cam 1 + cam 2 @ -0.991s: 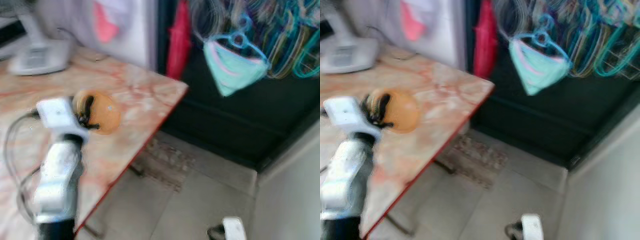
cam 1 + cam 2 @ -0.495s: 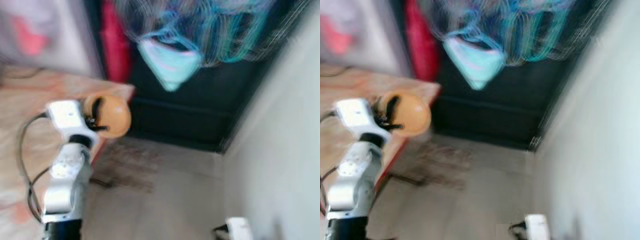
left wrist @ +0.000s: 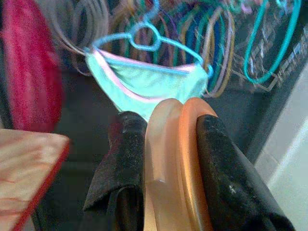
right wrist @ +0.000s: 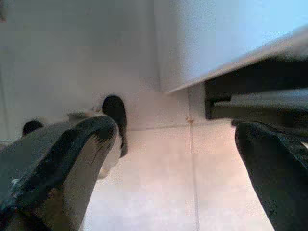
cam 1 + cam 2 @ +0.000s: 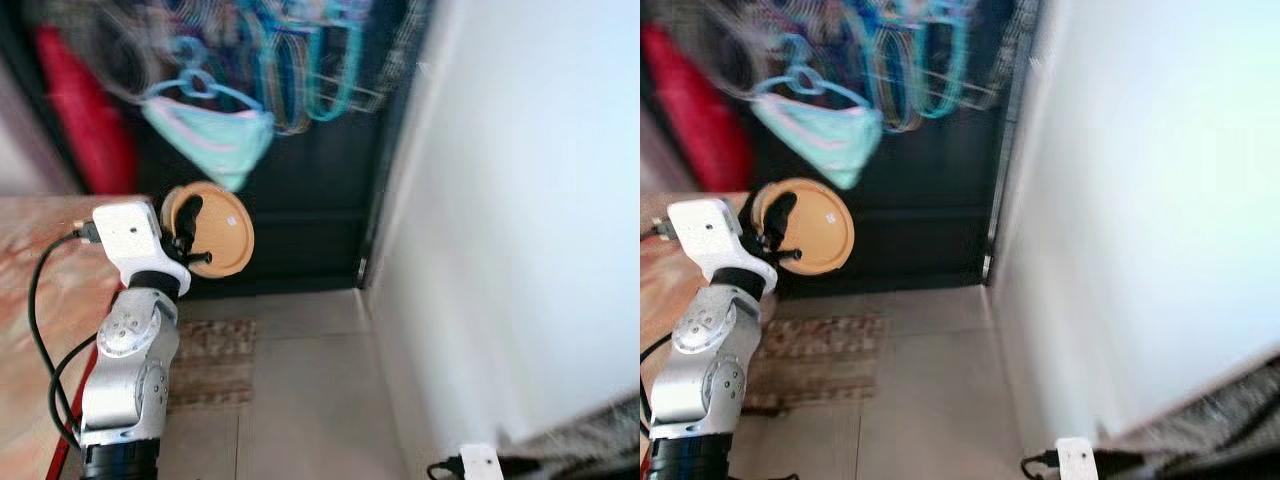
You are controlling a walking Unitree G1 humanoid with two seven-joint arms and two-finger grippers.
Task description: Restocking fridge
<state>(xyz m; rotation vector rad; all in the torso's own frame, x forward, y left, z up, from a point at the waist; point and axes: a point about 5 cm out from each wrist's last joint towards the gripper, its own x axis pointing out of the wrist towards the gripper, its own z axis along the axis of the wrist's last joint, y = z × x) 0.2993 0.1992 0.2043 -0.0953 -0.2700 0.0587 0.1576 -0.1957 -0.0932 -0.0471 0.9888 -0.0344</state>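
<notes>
My left gripper [image 5: 190,236] is raised in front of me, shut on an orange round container [image 5: 226,236] held on edge. In the left wrist view its two black fingers [image 3: 126,154] clamp the container's [image 3: 177,163] orange and peach rims from both sides. My right gripper [image 4: 178,139] hangs low over the pale tiled floor with its fingers wide apart and nothing between them; that arm's white wrist [image 5: 480,462] shows at the bottom right of the left eye view.
A marble table with a red edge [image 5: 30,290] lies at my left. Coloured hangers and a teal garment [image 5: 210,135] hang before a dark opening, with red cloth [image 5: 85,125] beside them. A tall white surface [image 5: 520,200] rises at right. A rug [image 5: 215,360] lies on the floor.
The whole view has swung to the right: the table slid off to the left and the white surface came in at right. The left gripper still holds the orange container.
</notes>
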